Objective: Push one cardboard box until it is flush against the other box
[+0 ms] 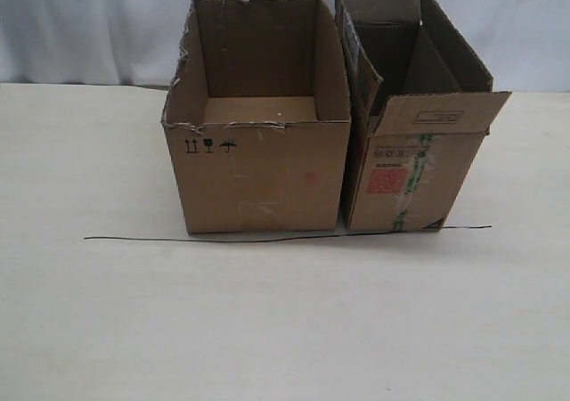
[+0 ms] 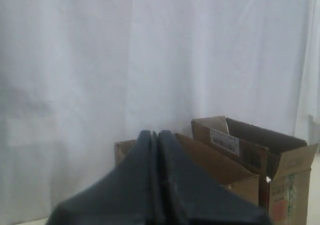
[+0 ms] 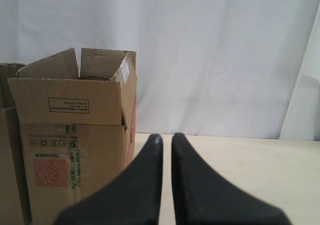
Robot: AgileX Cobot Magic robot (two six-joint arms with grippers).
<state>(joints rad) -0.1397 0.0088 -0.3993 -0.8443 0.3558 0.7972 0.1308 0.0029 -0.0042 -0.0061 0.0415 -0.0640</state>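
Box [image 1: 258, 174]: stands open-topped on the worktop [image 1: 267, 347], left of the other box [image 1: 405, 178] in the exterior view, front edge at a thin black line [image 1: 285, 238].
Gap: the two stand just beside each other. A thin dark slit shows low down between them, and we cannot tell whether they touch higher up.
Handling: we judge the box empty and light, so it should slide easily on the smooth worktop. Its walls are thin card with a ragged rim and would likely buckle under a high push.
Where to press: low on the outer side wall, facing away from the other box and near a corner where the card is stiffest. We see no need for a grip.
Risk: an off-centre push could swing the box round rather than close the gap evenly.
Left hand [image 2: 155, 134]: fingers pressed together, holding nothing, raised and looking over both boxes.
Right hand [image 3: 166, 137]: all but closed, a narrow slit between its fingers, empty, raised in front and to the right of the other box.
Arms: neither shows in the exterior view, so both are well apart from the boxes.
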